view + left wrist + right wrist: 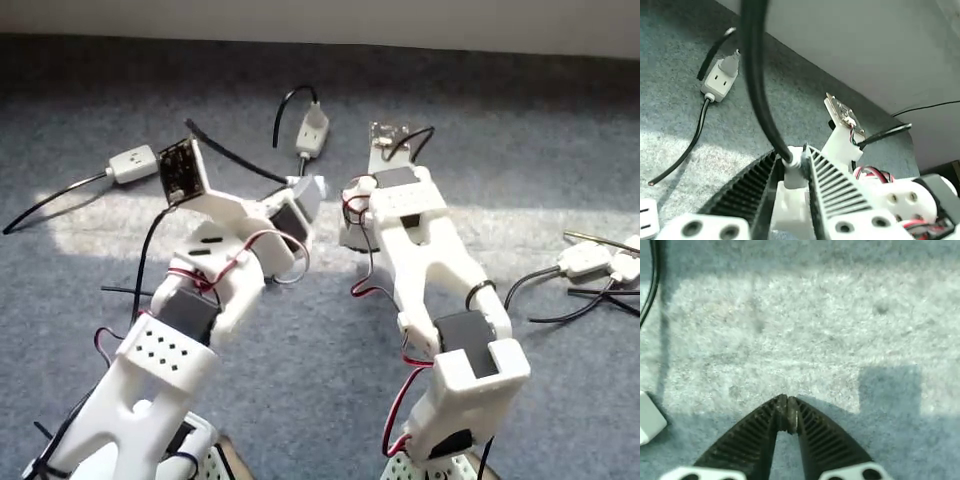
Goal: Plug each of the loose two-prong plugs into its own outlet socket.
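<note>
While our left claw clamps a plug, step: probably carrying.
Next: we'd align prongs with the socket, twelve o'clock.
Right claw: closed, empty.

Grey carpet under me, sunny band across it. A white socket on a black cord lies upper left, a second socket top centre, two white connectors far right.
</note>
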Controlling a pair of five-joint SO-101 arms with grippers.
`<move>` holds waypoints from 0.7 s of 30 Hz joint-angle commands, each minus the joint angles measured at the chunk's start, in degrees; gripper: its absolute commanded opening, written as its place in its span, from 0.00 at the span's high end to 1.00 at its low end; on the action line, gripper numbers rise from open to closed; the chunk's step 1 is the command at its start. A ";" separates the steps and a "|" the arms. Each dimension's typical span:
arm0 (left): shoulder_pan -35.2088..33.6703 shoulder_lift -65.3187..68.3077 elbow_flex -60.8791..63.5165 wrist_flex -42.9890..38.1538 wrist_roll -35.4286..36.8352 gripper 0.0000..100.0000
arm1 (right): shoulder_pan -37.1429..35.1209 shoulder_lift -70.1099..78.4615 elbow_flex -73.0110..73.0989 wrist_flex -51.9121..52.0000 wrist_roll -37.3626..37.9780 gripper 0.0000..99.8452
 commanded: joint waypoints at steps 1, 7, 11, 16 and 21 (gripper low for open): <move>-4.97 -1.63 -0.57 -2.73 0.26 0.99 | 1.01 -1.89 -2.77 0.84 -0.18 0.99; -4.70 -1.45 -0.40 -2.73 0.44 0.99 | 1.80 -2.07 -3.03 3.21 -0.18 0.99; -1.89 -1.45 0.75 -2.73 0.44 0.99 | -0.48 -1.98 -4.35 3.47 -0.18 0.99; 1.45 -1.45 1.36 -2.81 0.44 0.99 | -2.15 -1.98 -4.70 4.44 -0.18 0.99; 2.59 -1.45 1.45 -2.64 0.35 0.99 | -2.15 -1.98 -5.76 4.35 -0.26 0.99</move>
